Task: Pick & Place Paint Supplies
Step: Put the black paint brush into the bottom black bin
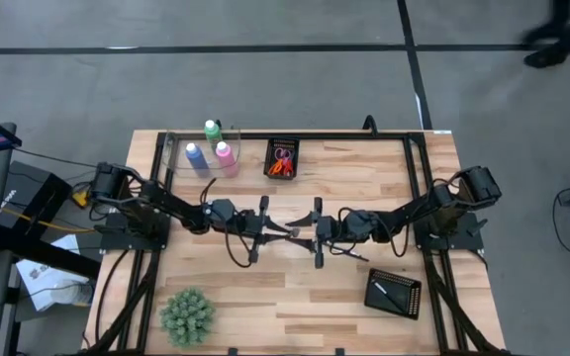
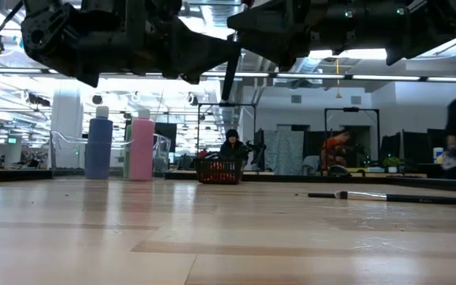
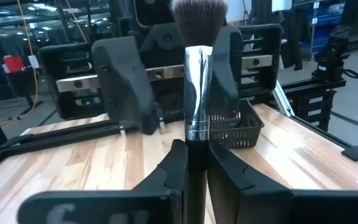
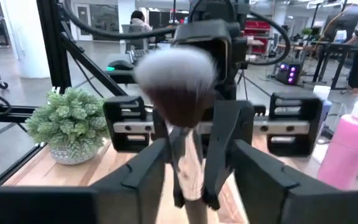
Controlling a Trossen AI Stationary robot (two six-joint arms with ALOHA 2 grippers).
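Left pincer (image 3: 196,163) pinches a fluffy brush (image 3: 198,74) by its dark handle above mid-worktop (image 1: 364,178). Right pincer (image 4: 194,167) faces it, fingers spread beside the bristles.

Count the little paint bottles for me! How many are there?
3, all standing close together inside a clear bin at the table's far left: the green bottle farthest back, the blue bottle and the pink bottle in front. None looks hidden.

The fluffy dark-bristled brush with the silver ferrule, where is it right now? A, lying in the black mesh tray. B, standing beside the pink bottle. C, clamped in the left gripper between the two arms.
C: the left gripper is shut on the silver-ferruled brush, bristles pointing up.
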